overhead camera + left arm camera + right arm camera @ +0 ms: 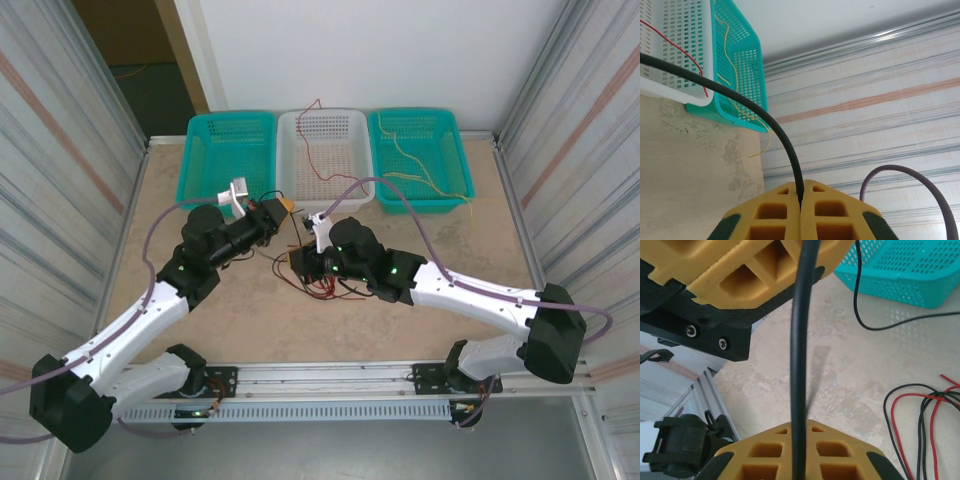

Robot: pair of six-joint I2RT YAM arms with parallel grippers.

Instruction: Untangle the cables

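Note:
A black cable (798,340) runs taut between my two grippers. My left gripper (801,186) is shut on one part of the black cable (740,102), which arcs up and to the left from its yellow fingers. My right gripper (799,424) is shut on the same cable just below the left gripper's fingers (765,270). From above, the left gripper (288,208) and right gripper (300,262) sit close together mid-table. A tangle of red and black cables (322,285) lies beside the right gripper. A red cable (310,150) trails into the white basket. Pale yellow cables (420,170) lie in the right teal basket.
Three baskets stand in a row at the back: a teal basket (232,117) on the left, a white basket (325,113) in the middle and another teal basket (412,113) on the right. Corrugated walls close in both sides. Lilac hoses arc over each arm.

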